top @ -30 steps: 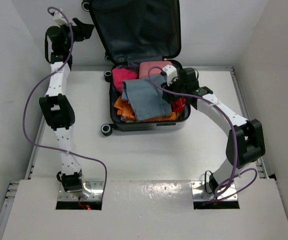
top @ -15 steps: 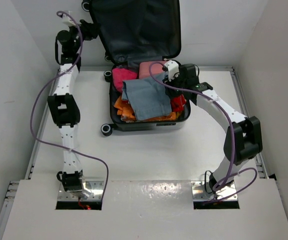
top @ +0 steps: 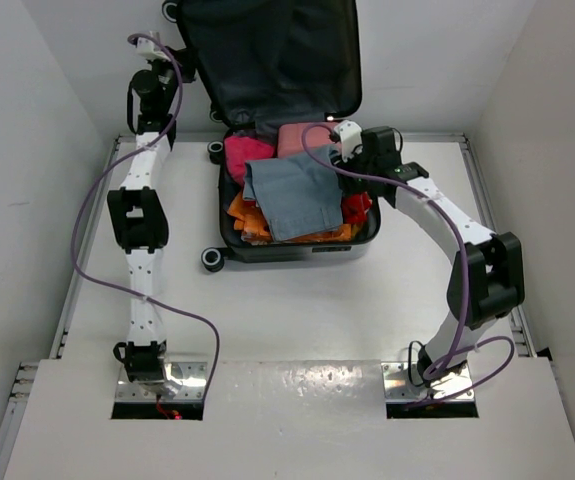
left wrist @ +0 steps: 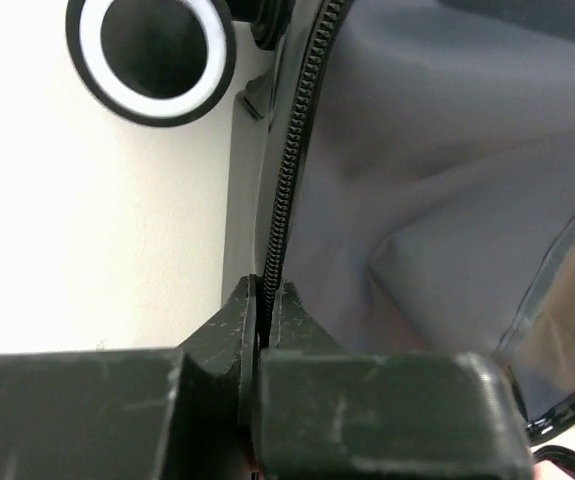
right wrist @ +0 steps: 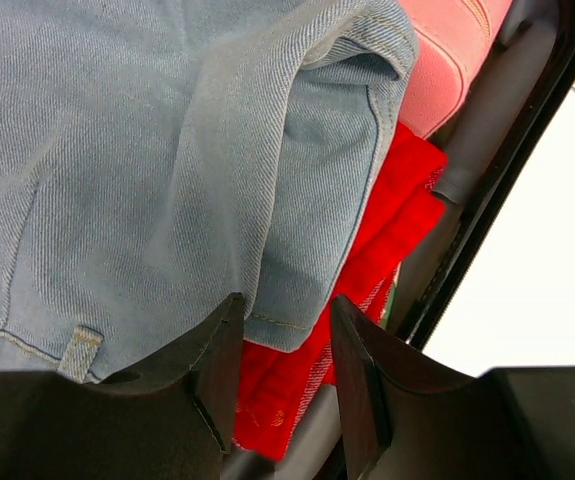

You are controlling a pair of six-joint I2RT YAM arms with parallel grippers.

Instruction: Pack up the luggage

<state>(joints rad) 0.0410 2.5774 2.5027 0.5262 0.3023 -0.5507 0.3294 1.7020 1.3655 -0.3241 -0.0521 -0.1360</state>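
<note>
The luggage [top: 297, 250] lies open at the back of the table, its dark grey lined lid [top: 267, 60] standing upright. My left gripper [top: 180, 72] is shut on the lid's left zipper rim [left wrist: 285, 170]; its jaws [left wrist: 264, 300] pinch the black zipper. My right gripper [top: 352, 150] hangs open over the right side of the base. Between its fingers [right wrist: 285, 310] I see the hem of a blue denim garment [right wrist: 147, 150] lying over a red cloth [right wrist: 387, 230].
The base also holds a magenta garment [top: 248, 152], a salmon case [top: 302, 137] and orange cloth [top: 247, 215]. A black-and-white wheel [left wrist: 150, 47] sits by the lid's corner; others [top: 209, 260] stick out at the left. White walls close in on both sides.
My left arm has swung right to the lid's left edge and its gripper has shut on the zipper rim. My right gripper has drifted slightly toward the back of the suitcase.
</note>
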